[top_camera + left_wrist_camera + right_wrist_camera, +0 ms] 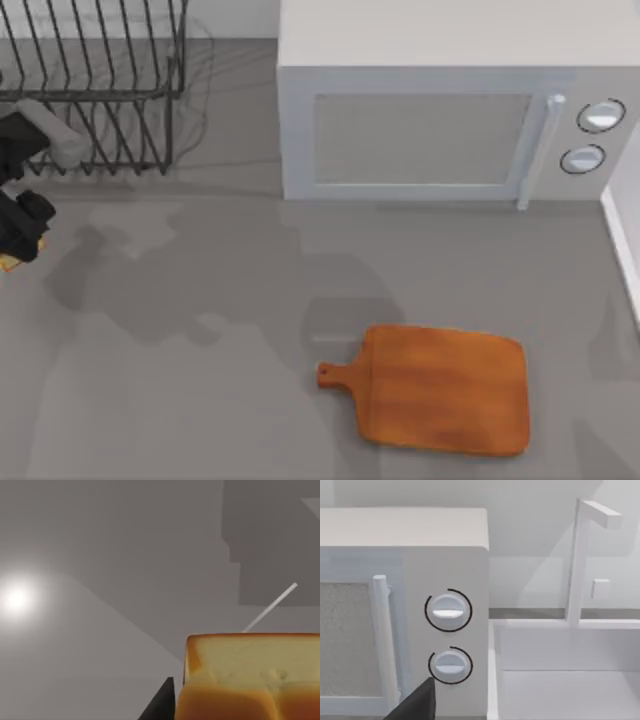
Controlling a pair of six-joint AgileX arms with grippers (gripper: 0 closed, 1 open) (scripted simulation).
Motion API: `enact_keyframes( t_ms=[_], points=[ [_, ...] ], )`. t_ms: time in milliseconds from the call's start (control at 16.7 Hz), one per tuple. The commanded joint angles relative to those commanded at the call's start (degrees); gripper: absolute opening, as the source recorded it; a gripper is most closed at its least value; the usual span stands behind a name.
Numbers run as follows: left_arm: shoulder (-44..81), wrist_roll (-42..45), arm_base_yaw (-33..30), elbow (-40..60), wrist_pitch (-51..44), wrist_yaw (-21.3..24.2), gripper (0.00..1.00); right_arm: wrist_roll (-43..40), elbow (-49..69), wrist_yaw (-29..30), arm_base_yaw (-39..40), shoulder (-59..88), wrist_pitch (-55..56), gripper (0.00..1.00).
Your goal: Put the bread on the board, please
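Left gripper (22, 240): at table's left edge, clenched on the bread (250, 677).
Board (445, 388): lay bare, well apart.
Right gripper: grip state indeterminable.

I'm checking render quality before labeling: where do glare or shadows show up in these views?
Left wrist view: a bright round glare spot on the grey table, with blocky dark shadows at the far side beyond the bread. Top view: soft arm-shaped shadows spread over the table between the dish rack and the board. Right wrist view: even light on the microwave.
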Motion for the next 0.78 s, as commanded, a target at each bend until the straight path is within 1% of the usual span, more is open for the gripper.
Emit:
enact_keyframes(
  t_ms=[180,540,660,780],
  points=[
    [-2.4,0.0,-0.2,4.2,-5.2,0.0,0.00,0.0,0.0,0.0,0.0,0.0,0.0,1.00],
    [-2.7,0.0,-0.1,4.6,-5.7,-0.2,0.00,0.0,0.0,0.0,0.0,0.0,0.0,1.00],
    [-1.6,-1.6,-1.1,5.5,-6.3,-0.1,0.00,0.0,0.0,0.0,0.0,0.0,0.0,1.00],
    [-0.5,-5.2,-3.2,6.6,-6.7,-0.1,0.00,0.0,0.0,0.0,0.0,0.0,0.0,1.00]
  ],
)
